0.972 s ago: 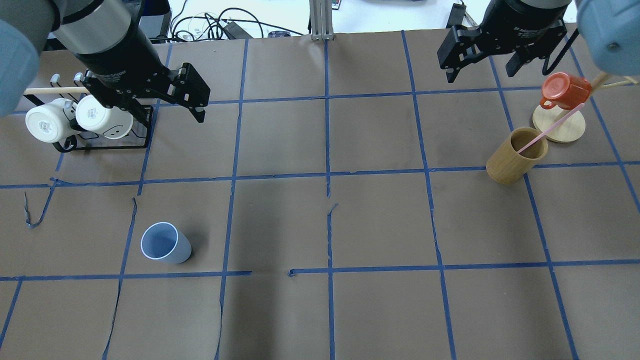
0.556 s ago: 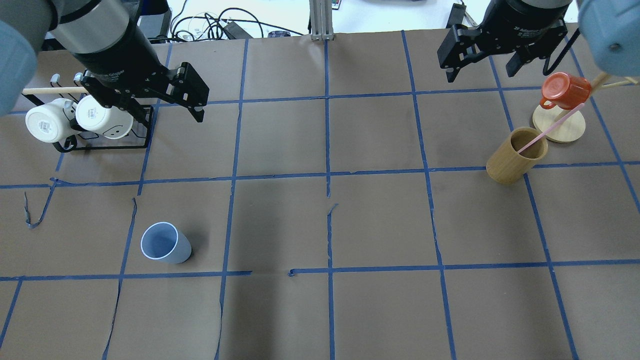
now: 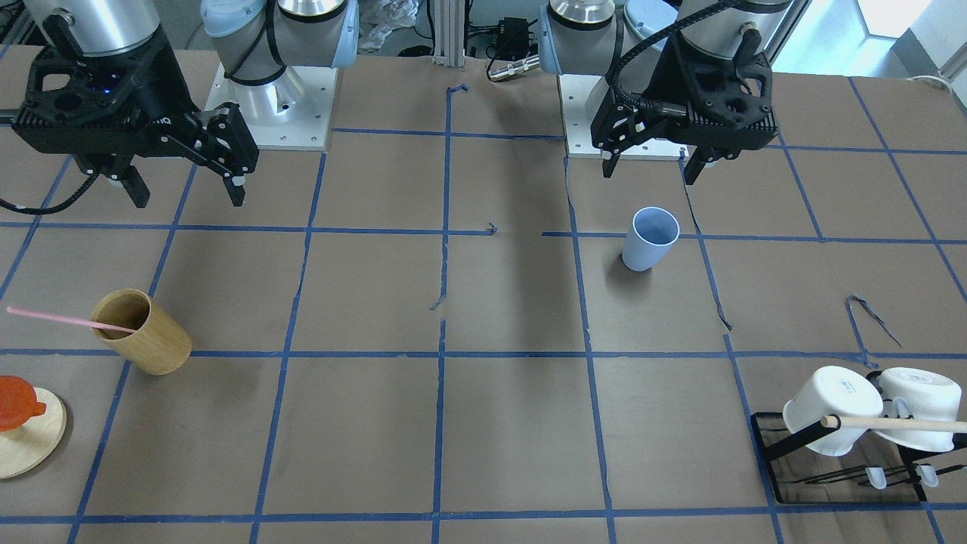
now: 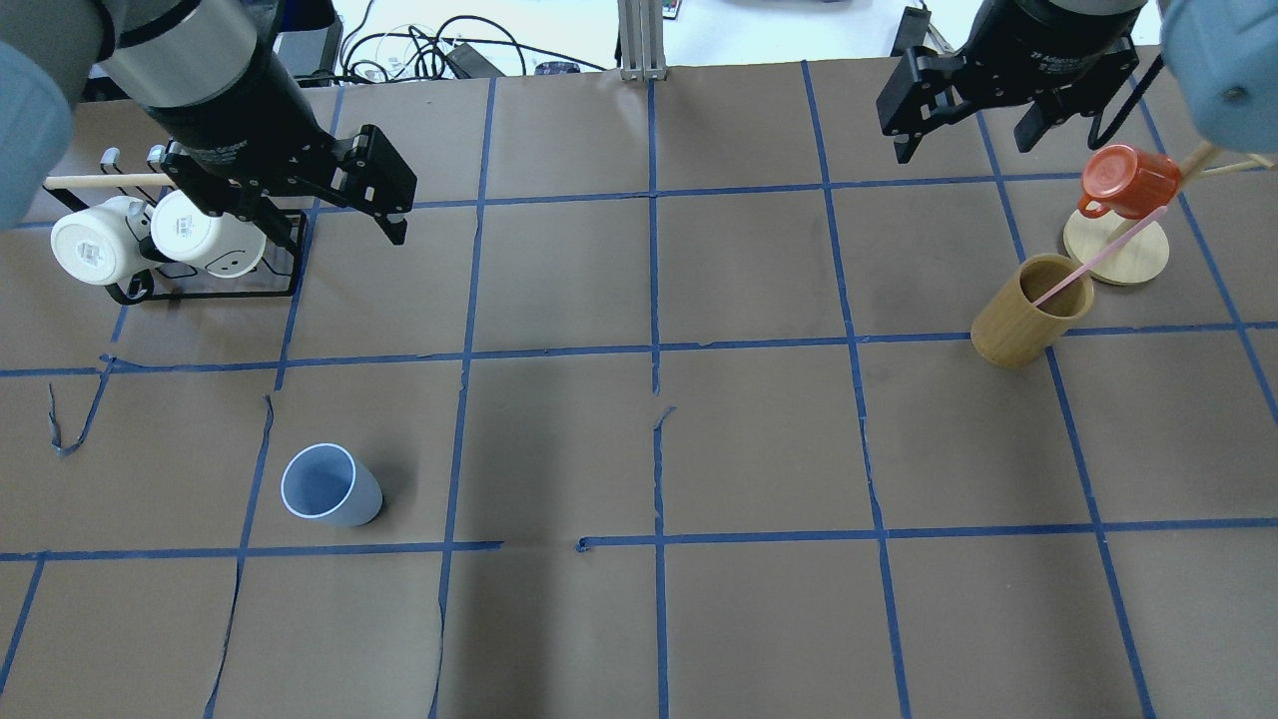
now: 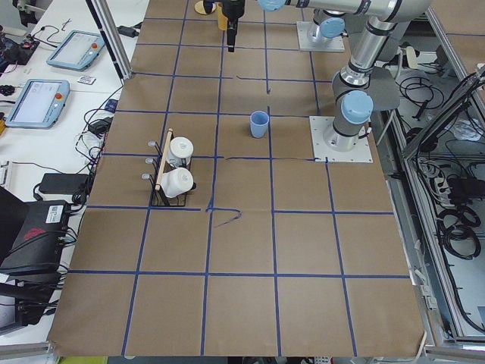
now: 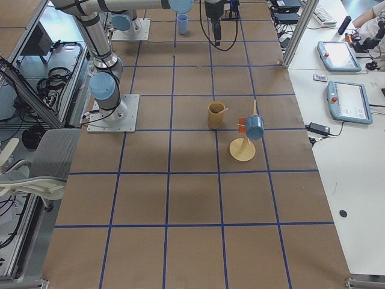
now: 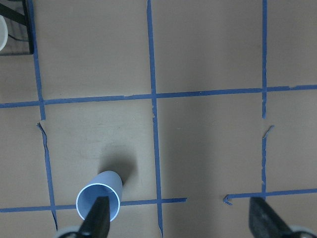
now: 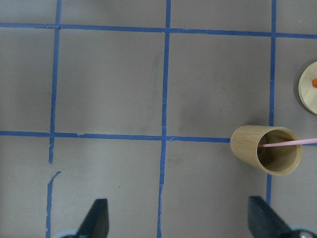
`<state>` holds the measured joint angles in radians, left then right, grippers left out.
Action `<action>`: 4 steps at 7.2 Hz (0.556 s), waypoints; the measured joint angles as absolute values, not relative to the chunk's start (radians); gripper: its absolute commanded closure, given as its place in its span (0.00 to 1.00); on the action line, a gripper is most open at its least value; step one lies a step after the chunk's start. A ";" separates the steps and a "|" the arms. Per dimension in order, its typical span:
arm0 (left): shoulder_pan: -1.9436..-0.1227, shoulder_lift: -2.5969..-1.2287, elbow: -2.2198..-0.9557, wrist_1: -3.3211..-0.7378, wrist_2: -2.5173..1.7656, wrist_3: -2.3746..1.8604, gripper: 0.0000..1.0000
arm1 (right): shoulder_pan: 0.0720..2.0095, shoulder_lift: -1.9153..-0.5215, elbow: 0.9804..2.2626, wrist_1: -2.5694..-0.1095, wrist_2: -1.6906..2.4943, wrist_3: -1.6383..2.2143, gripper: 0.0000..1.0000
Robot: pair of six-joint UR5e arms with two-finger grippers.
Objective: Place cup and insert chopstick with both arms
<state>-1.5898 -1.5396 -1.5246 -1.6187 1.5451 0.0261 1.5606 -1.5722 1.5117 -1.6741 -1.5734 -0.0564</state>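
Observation:
The light-blue cup (image 4: 329,487) stands upright on the brown paper at the near left; it also shows in the front view (image 3: 650,238) and the left wrist view (image 7: 99,202). The pink chopstick (image 4: 1098,258) leans inside a tan wooden cup (image 4: 1028,312) at the right, also seen in the right wrist view (image 8: 290,144). My left gripper (image 4: 324,225) is open and empty, high above the table, farther back than the blue cup. My right gripper (image 4: 960,150) is open and empty, high at the back, left of the wooden cup.
A black rack (image 4: 200,290) with two white mugs (image 4: 95,250) and a light-wood rod (image 4: 100,182) stands at the far left. An orange mug (image 4: 1128,180) hangs on a wooden stand (image 4: 1118,255) just behind the wooden cup.
Both grippers have shifted only a few pixels. The cup, the chopstick and the wooden cup have not moved.

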 measured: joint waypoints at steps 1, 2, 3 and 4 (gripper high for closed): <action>-1.590 -1.539 -1.525 -1.620 1.546 0.026 0.00 | 1.560 -1.572 1.512 -1.674 -1.574 -0.056 0.00; -1.589 -1.539 -1.525 -1.623 1.547 0.026 0.00 | 1.560 -1.572 1.512 -1.674 -1.573 -0.056 0.00; -1.589 -1.539 -1.525 -1.625 1.548 0.026 0.00 | 1.560 -1.572 1.512 -1.674 -1.573 -0.056 0.00; -1.589 -1.538 -1.525 -1.627 1.548 0.026 0.00 | 1.560 -1.572 1.512 -1.674 -1.574 -0.056 0.00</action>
